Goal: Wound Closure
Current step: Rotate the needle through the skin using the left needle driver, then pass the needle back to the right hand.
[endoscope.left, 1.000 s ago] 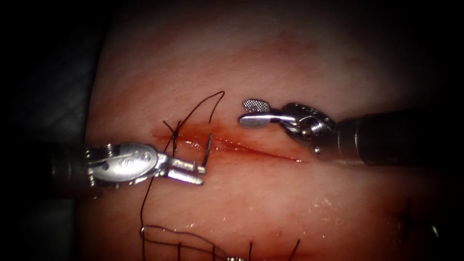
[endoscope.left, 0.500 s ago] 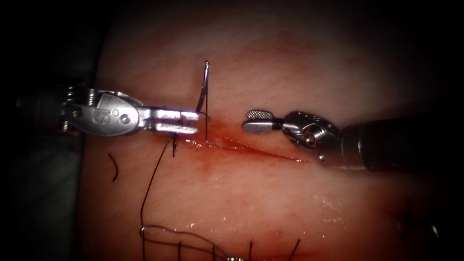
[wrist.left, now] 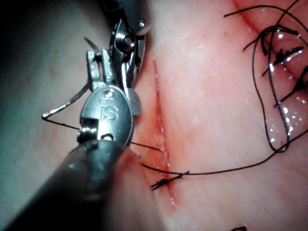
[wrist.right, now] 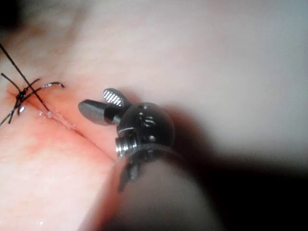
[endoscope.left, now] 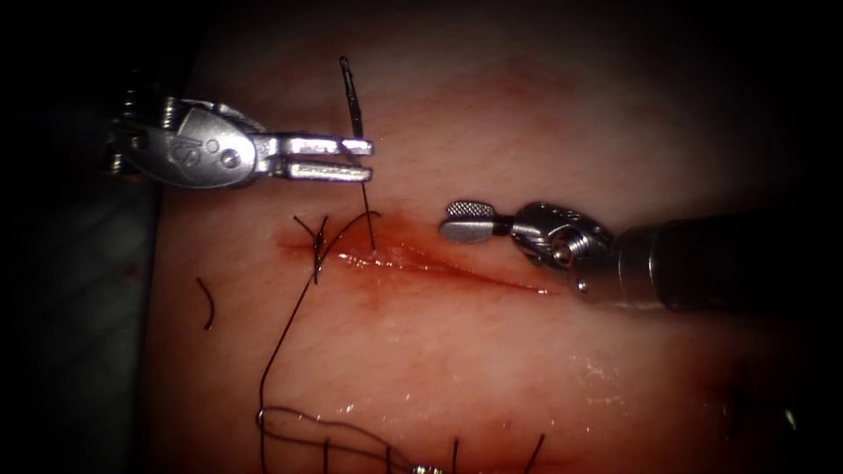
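Observation:
The left tool (endoscope.left: 364, 160) is shut on the curved needle (endoscope.left: 351, 96) near its point, above the left end of the cut (endoscope.left: 457, 268). The needle (wrist.left: 65, 103) is free of the tissue, its tail end standing up from the jaws. Thread (endoscope.left: 366, 211) runs from the tail down into the cut's left part, entering the tissue a little right of a tied knot (endoscope.left: 316, 241). The right tool (endoscope.left: 464, 219) hovers over the cut's right half, open and holding nothing. The right wrist view has its jaws (wrist.right: 103, 103) apart near the knot (wrist.right: 21, 96).
A long tail of thread (endoscope.left: 277, 351) trails from the knot toward the near edge and joins several loose loops (endoscope.left: 325, 430). A short cut piece of thread (endoscope.left: 208, 303) lies on the tissue at the left. Red fluid lines the cut.
The left tool has drawn the needle out of the tissue on the cut's left part and lifted it up and away, pulling thread through. The right tool has barely moved.

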